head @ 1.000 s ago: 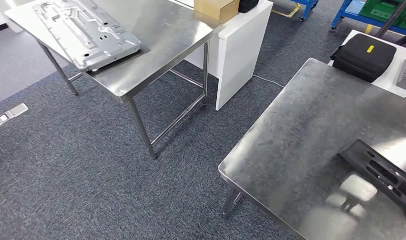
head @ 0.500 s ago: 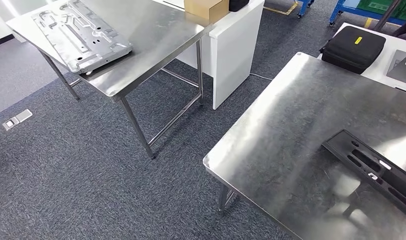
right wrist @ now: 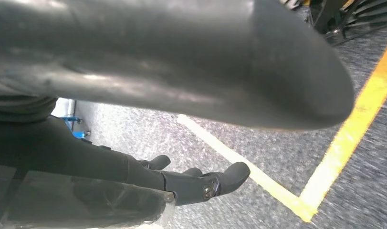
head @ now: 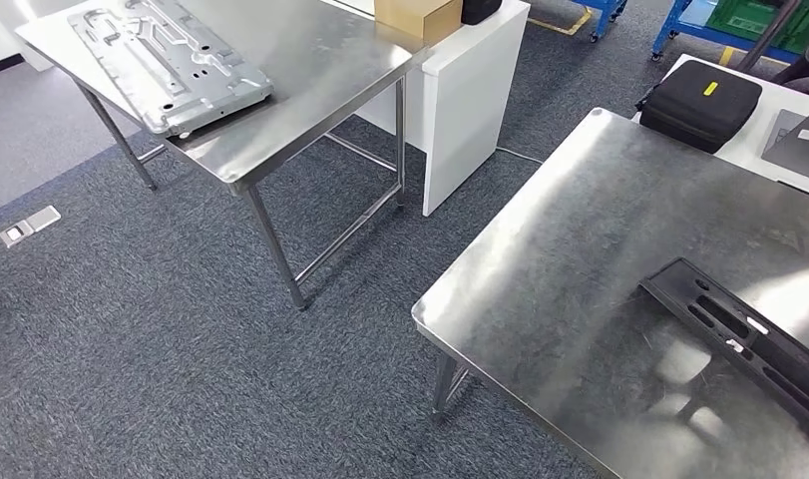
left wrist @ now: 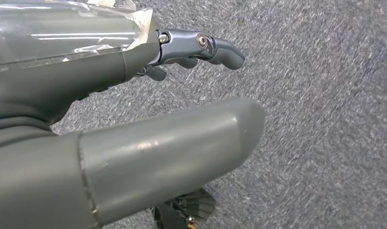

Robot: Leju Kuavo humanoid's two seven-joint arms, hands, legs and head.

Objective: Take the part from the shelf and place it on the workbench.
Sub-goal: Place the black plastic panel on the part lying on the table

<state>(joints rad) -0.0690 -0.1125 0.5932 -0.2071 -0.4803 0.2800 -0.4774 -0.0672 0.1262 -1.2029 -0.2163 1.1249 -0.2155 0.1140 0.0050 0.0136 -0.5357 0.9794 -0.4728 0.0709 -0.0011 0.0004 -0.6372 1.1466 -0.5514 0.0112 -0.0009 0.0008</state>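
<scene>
Lying flat on the bare steel top of the nearer stainless-steel workbench (head: pixel 580 299), a black perforated metal bracket part (head: pixel 739 334) is seen toward that bench's far-right side, its outer end cut off by the picture's edge. One second steel-framed table (head: pixel 320 70) stands well apart from the workbench, across a strip of blue-grey carpet (head: pixel 161 349), and one silver embossed metal panel (head: pixel 166 60) rests on it, with a corner overhanging the table edge. Just beside that table, a white cabinet (head: pixel 475 110) carries one tan cardboard box (head: pixel 415 15), closed, so its contents cannot be told, and a dark object that is cropped and cannot be identified. Beyond the workbench's far corner, one black zipped case with a yellow tag (head: pixel 699 100) is set on a white surface; nothing of its inside is shown. Blue frames and a green crate at the far edge are too cropped to be made out. One small grey floor plate (head: pixel 26 225) is set into the carpet, well away from the workbench.

In the wrist views, the left hand (left wrist: pixel 134 109) is seen over carpet with fingers (left wrist: pixel 205 47) apart and nothing held. The right hand (right wrist: pixel 172 119) is likewise seen spread and empty, over carpet marked with yellow floor tape (right wrist: pixel 353 138).
</scene>
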